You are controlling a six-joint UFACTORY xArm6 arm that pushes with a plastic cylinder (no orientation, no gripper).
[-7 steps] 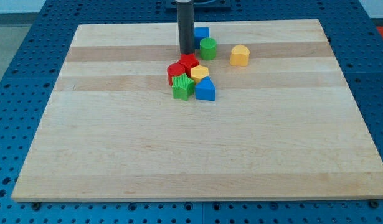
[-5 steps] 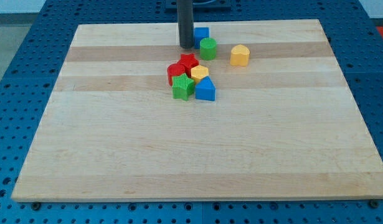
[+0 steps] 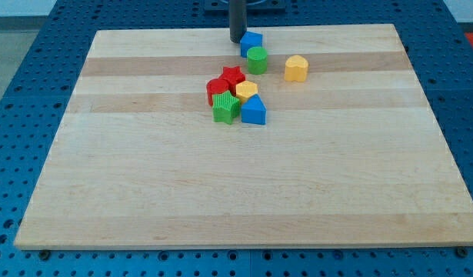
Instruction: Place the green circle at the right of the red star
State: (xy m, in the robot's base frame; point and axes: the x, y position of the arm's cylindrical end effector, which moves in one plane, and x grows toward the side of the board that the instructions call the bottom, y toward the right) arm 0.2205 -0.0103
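Observation:
The green circle (image 3: pixel 257 59) stands near the view's top, just below a blue block (image 3: pixel 251 43) and touching it. The red star (image 3: pixel 233 78) lies below and to the left of the green circle, at the top of a tight cluster. My tip (image 3: pixel 237 41) is at the view's top, just left of the blue block and above-left of the green circle, not touching the circle.
The cluster holds a red round block (image 3: pixel 216 89), a green star-like block (image 3: pixel 225 108), a yellow block (image 3: pixel 247 91) and a blue block (image 3: pixel 254 111). A separate yellow block (image 3: pixel 296 68) stands to the right of the green circle. All rest on a wooden board (image 3: pixel 144 177).
My tip has moved toward the view's top and slightly right, from beside the green circle to beside the blue block. That blue block has turned and shifted slightly; no other block has moved.

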